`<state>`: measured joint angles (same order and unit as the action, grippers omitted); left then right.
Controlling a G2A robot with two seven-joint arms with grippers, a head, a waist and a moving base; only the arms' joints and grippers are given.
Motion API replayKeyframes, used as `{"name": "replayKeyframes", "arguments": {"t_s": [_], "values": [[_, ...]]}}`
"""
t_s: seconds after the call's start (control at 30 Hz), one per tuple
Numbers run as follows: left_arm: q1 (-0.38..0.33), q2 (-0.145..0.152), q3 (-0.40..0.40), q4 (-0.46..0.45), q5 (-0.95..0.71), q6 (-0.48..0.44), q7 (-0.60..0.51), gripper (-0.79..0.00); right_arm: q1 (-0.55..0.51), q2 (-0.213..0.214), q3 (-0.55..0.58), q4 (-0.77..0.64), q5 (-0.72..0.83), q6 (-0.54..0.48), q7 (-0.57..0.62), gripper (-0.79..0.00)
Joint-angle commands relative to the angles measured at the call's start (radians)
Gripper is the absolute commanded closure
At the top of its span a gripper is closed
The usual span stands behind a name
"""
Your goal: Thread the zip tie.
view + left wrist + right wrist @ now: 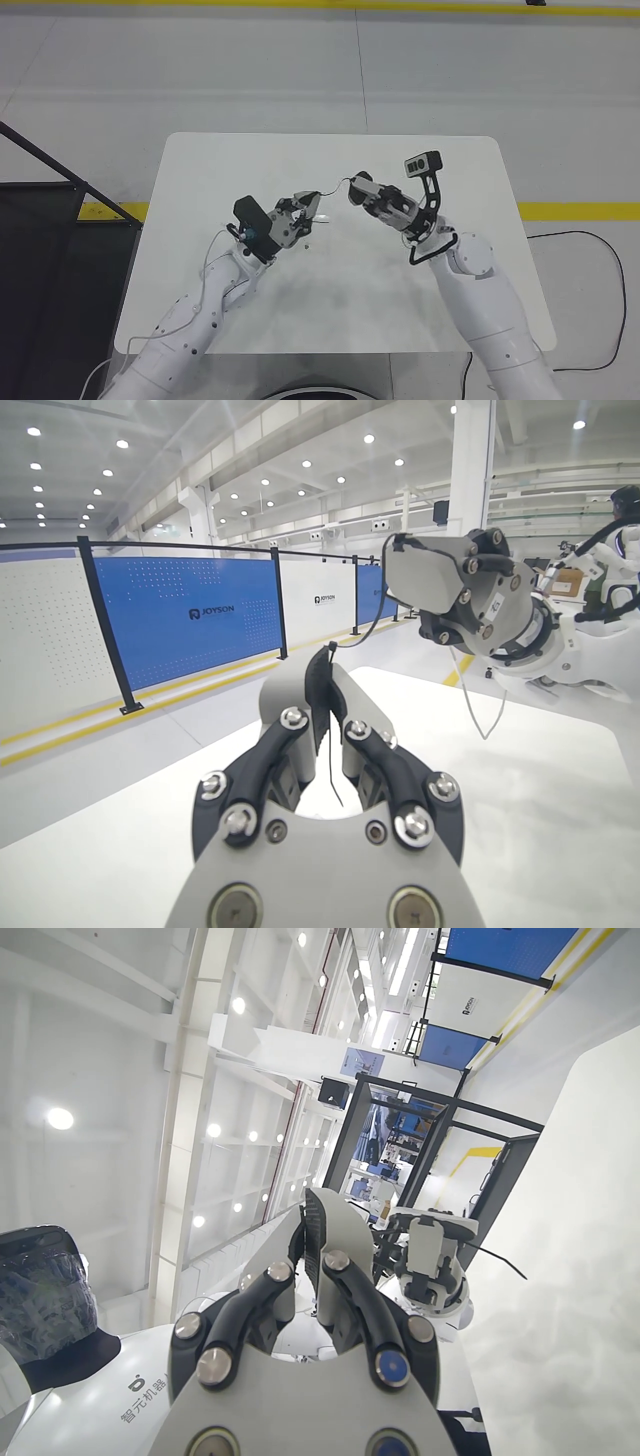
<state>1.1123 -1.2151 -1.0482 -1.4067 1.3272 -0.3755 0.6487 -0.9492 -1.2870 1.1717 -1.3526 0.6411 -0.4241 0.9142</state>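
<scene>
The left gripper [327, 680] is pinching a black zip tie [380, 610], whose strap is arching up to the right gripper [397, 550] above the white table [525, 800].

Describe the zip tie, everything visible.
The zip tie is a thin black plastic-looking strap, held in the air above the white table. The left claw pinches it, a loose end hanging between its fingers; from there it arcs to the tip of the right claw, which is shut on it.
</scene>
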Motion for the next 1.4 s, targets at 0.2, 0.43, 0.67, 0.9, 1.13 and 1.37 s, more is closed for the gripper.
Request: {"name": "replayKeyframes", "arguments": {"t_s": [0.2, 0.43, 0.67, 0.9, 1.13, 1.37], "values": [[0.006, 0.000, -0.007, 0.000, 0.031, -0.030, 0.010, 0.000, 0.003, -0.002, 0.004, 0.008, 0.016, 0.001, 0.003, 0.000], [0.008, -0.003, -0.016, 0.001, 0.023, -0.029, 0.014, 0.000, 0.003, -0.003, 0.004, 0.010, 0.011, 0.001, 0.013, 0.000], [0.008, -0.015, -0.033, -0.001, -0.092, 0.000, -0.003, 0.000, -0.008, 0.001, 0.013, 0.002, 0.000, -0.010, 0.048, 0.000], [0.004, -0.024, -0.051, -0.004, -0.167, 0.019, -0.043, 0.000, -0.023, 0.006, 0.031, -0.005, 0.011, -0.005, 0.076, 0.000], [0.003, -0.028, -0.053, -0.005, -0.161, 0.007, -0.060, 0.000, -0.021, 0.011, 0.028, 0.014, -0.064, 0.017, 0.078, 0.000], [-0.001, -0.032, -0.048, -0.012, -0.115, 0.009, -0.067, 0.000, -0.032, 0.013, 0.041, 0.043, -0.051, -0.020, 0.070, 0.000]]}}
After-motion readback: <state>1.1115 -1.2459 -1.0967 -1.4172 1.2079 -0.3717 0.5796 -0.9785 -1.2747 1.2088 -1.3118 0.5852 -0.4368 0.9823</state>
